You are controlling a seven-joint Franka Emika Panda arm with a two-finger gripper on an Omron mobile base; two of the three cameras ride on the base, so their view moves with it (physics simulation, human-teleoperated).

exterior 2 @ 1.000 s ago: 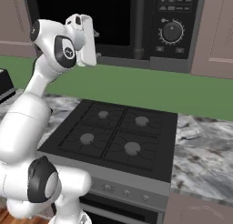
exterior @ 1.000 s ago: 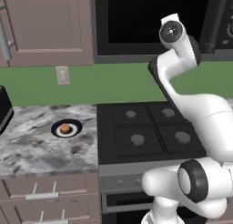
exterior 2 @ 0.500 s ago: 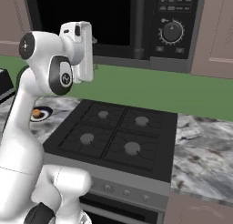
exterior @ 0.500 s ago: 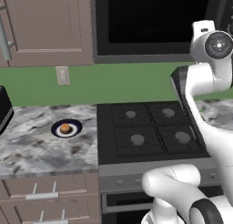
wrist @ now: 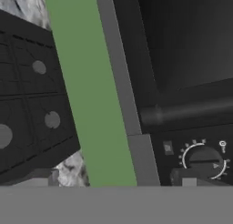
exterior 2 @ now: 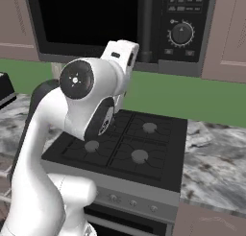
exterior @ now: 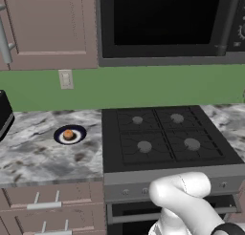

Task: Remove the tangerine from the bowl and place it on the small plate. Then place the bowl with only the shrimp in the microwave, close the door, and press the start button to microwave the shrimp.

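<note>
You have one tangerine (exterior: 68,133), a small round orange-brown ball, and it sits in the white centre of the one small plate (exterior: 78,132), whose rim is dark navy-black. The plate lies on the marbled worktop (exterior: 38,157), just left of the black stove (exterior: 162,138), in the left base view.

You can count four burners on that stove, two in front and two behind. Above it hangs one microwave (exterior 2: 158,19), large and dark grey. Its one door (exterior: 162,19) lies flush with the front, with a large black window and one bar handle (exterior: 228,24) at the window's right side. The black control panel (exterior 2: 185,24) carries one round dial (exterior 2: 181,33) with buttons above and below it.

On the green wall (exterior: 143,86) you see one pale outlet (exterior: 65,79). A dark object (exterior: 4,112) stands at the worktop's left edge, cut off by the frame.

In the hand view the jaws stand wide: the two dark finger tips (wrist: 193,176) rise far apart at the bottom with nothing between them, one over the stove side, one just under the dial. The hand looks along the wall toward the microwave's lower edge and handle.
</note>
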